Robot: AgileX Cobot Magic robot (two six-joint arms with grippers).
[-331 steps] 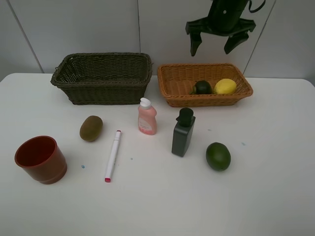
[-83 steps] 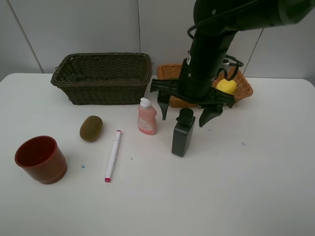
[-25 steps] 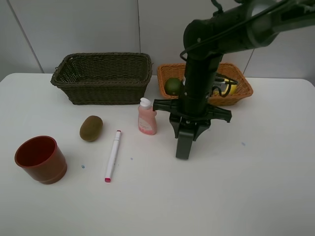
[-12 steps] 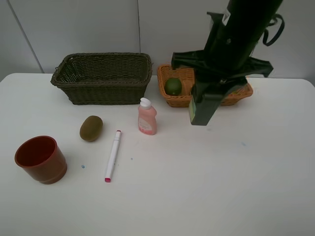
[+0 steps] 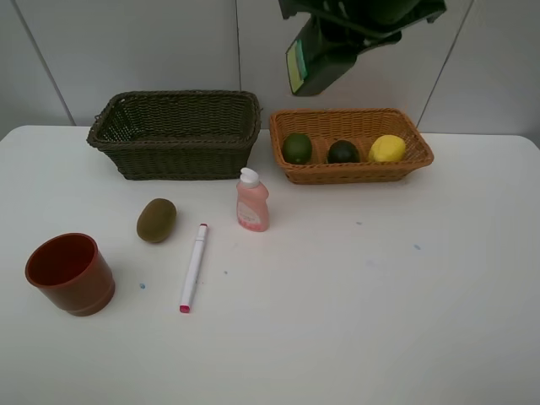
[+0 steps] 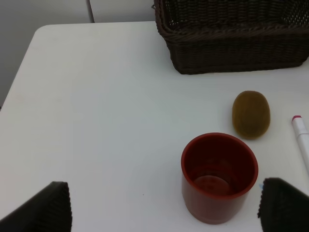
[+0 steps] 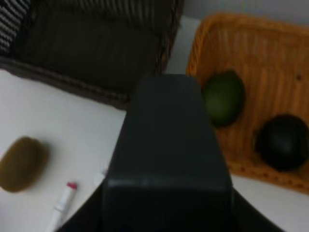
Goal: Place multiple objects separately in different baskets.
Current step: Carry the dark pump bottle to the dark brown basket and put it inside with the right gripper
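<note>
My right gripper (image 5: 350,21) is shut on the dark grey-green bottle (image 5: 316,57) and holds it tilted, high above the gap between the two baskets. In the right wrist view the bottle (image 7: 166,154) fills the middle. The light orange-tan basket (image 5: 354,173) holds two dark green fruits (image 5: 297,148) (image 5: 342,152) and the lemon (image 5: 386,148). The dark olive-brown basket (image 5: 177,156) looks empty. The kiwi (image 5: 156,219), marker (image 5: 193,267), pink bottle (image 5: 252,200) and red cup (image 5: 69,273) are on the table. My left gripper (image 6: 164,208) is open high up and well short of the cup (image 6: 219,176).
The white table (image 5: 380,295) meets a grey wall right behind the baskets. In the left wrist view the kiwi (image 6: 251,114) lies just beyond the cup, with the marker tip (image 6: 299,126) beside it and the dark basket (image 6: 231,53) farther off.
My right gripper closed on the dark grey-green bottle on the table, lifted it and carried it up and back towards the baskets. A second green fruit now lies in the tan basket.
</note>
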